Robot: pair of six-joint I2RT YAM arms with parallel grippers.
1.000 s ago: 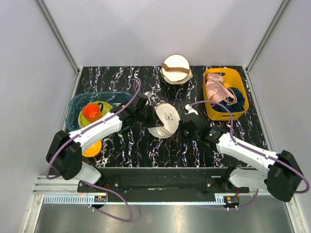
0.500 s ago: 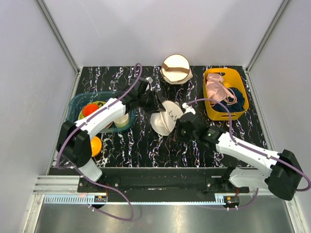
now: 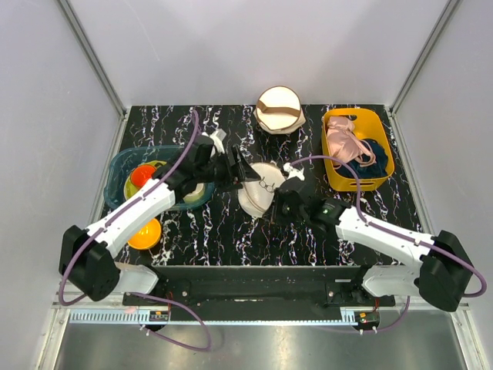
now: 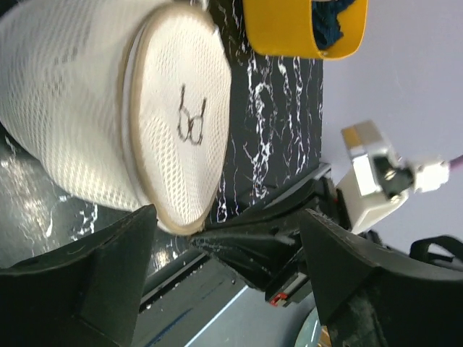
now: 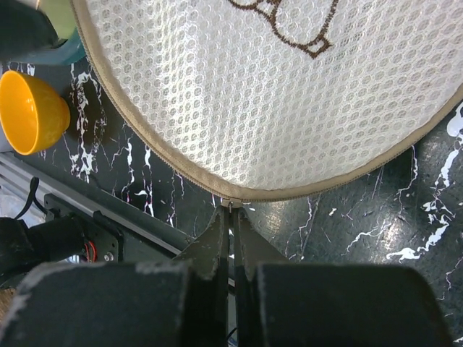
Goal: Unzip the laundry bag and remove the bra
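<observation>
The laundry bag (image 3: 260, 187), a round white mesh pouch with a small black bra drawing, stands tilted on its edge at the table's middle. My left gripper (image 3: 240, 171) hangs just left of it, jaws wide open and touching nothing. In the left wrist view the laundry bag (image 4: 108, 123) sits above and left of that gripper (image 4: 228, 238). My right gripper (image 3: 276, 208) is at the bag's near rim. In the right wrist view the gripper (image 5: 233, 217) is shut on the small zipper pull (image 5: 231, 204) under the mesh face (image 5: 275, 94). The bra drawing is partly in view.
A cream round bag with a brown band (image 3: 279, 109) stands at the back. A yellow bin (image 3: 357, 150) at the right holds pink and navy garments. A teal bin (image 3: 150, 173) with dishes is at the left, with an orange bowl (image 3: 145, 233) in front of it.
My left gripper opened, let go of the bag and rose. The bag stayed up on its edge. My right gripper stayed shut at the rim.
</observation>
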